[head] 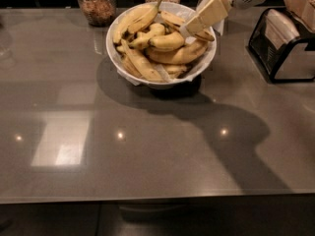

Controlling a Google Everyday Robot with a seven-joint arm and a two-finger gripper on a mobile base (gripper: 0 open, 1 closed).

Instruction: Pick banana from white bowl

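The white bowl (206,63) stands at the back middle of the grey table, lined with white paper and heaped with several bananas. The banana (170,18), long, straight and streaked with dark brown, lies along the bowl's upper right side; part of it is hidden behind the gripper. My cream-coloured gripper (188,31) reaches in from the top right, slanting down to the left. Its tip is over the right part of the pile, right at this banana and just above a plump curved yellow banana (170,42).
Two glass jars (97,3) with brown contents stand behind the bowl at the table's back edge. A black wire holder (280,43) with paper packets stands at the right. The arm's shadow lies on the table in front of the bowl.
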